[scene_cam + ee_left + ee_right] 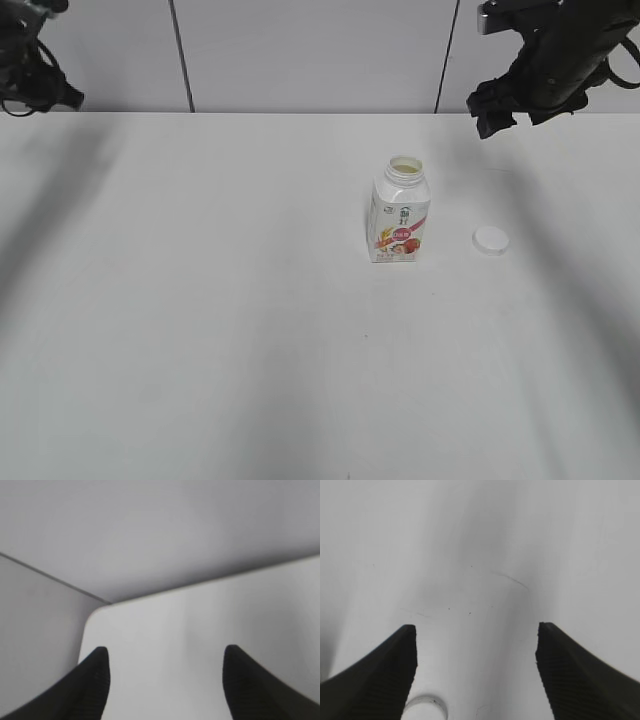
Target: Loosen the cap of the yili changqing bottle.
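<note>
The yili changqing bottle (399,211) stands upright mid-bench (200,330), neck uncovered; its red-pink label's writing is unreadable. The cap (490,240) lies just right of it. Both the left end effector (165,672) and the right end effector (476,650) are spread, empty.

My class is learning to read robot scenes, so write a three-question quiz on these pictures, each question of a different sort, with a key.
1. True or false: the cap sits on the bottle's neck.
2. The left gripper and right gripper are: A) both open and empty; B) both shut; C) holding the bottle.
3. Fill in: the yili changqing bottle stands ______ on the table.

Key
1. False: it lies on the table to the right of the bottle in the exterior view, apart from it.
2. A.
3. Upright.
</note>
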